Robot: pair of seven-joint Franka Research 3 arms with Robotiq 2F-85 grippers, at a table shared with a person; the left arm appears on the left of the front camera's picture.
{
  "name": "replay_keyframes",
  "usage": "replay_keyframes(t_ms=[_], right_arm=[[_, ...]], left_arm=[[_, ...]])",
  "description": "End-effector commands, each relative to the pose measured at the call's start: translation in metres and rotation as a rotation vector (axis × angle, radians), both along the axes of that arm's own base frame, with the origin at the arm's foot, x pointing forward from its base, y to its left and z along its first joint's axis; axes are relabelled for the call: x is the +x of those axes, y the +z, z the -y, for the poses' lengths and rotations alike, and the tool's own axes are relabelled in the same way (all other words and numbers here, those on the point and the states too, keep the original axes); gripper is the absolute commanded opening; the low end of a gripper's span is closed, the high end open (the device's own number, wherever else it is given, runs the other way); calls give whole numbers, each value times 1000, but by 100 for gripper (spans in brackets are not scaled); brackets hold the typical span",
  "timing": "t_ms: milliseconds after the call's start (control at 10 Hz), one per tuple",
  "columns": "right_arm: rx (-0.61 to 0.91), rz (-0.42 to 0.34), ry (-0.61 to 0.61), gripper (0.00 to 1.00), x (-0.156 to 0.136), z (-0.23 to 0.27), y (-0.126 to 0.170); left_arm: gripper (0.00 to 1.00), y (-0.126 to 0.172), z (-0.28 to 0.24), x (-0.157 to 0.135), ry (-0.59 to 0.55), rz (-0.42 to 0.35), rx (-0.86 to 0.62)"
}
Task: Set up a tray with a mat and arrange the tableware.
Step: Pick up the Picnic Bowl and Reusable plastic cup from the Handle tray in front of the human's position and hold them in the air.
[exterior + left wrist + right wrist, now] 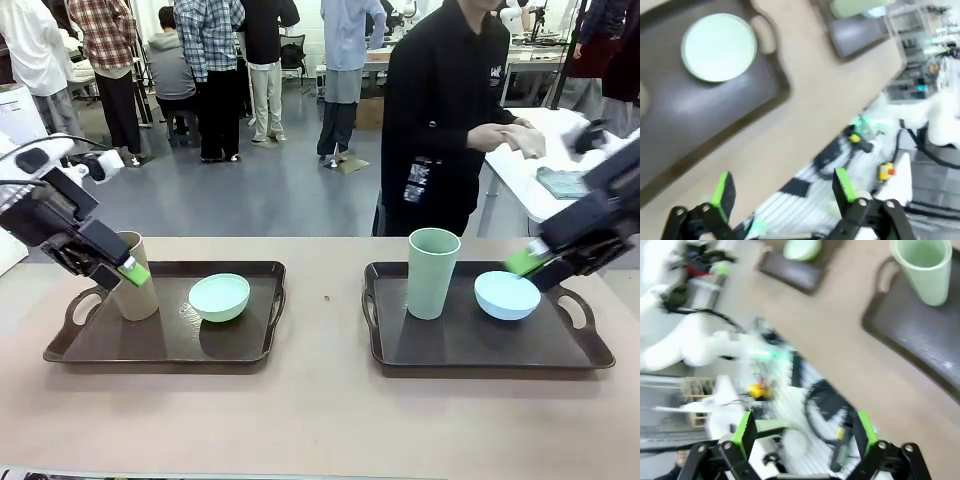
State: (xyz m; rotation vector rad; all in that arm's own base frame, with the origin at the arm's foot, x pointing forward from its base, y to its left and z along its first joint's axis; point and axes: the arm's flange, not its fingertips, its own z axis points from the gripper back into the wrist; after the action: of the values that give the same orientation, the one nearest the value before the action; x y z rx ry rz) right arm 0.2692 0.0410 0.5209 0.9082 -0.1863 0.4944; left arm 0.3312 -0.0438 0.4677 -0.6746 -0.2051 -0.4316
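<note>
Arranging stage, I reckon: left pincer (127, 268) and right pincer (528, 262) both gape empty, tan cup (140, 298) and light blue bowl (507, 295) well away from them, so next up is drawing back empty.

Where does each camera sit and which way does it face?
Front: fixed on the robot's side, facing across the table at the person; left gripper overlapping the tan cup in view, right gripper overlapping the light blue bowl.
Left wrist: on the left arm, looking past its open fingers at the mint bowl.
Right wrist: on the right arm, looking past its open fingers at the pale green cup.
Shared: both wrist views catch the mint bowl and pale green cup.
</note>
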Motion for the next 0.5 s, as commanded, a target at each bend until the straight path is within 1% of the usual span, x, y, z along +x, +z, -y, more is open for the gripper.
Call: replay_keyframes(t_ms=[0,100,200,300,400], right_arm=[[287,-145,-16,100,-3,57,-5],[364,-188,-36,100,-5,77,-11],[403,-235,-72,100,-5,92,-19],[399,-262,-81,100,-4,101,-26],[371,-277,-72,100,-2,107,-30]], left_arm=[[100,-24,8,8,-4,-123,-236],[100,-37,13,5,88,-216,-364],[100,-45,10,-3,240,-321,-456],[100,-43,0,-20,339,-340,-479],[100,-33,-17,-42,412,-310,-478]])
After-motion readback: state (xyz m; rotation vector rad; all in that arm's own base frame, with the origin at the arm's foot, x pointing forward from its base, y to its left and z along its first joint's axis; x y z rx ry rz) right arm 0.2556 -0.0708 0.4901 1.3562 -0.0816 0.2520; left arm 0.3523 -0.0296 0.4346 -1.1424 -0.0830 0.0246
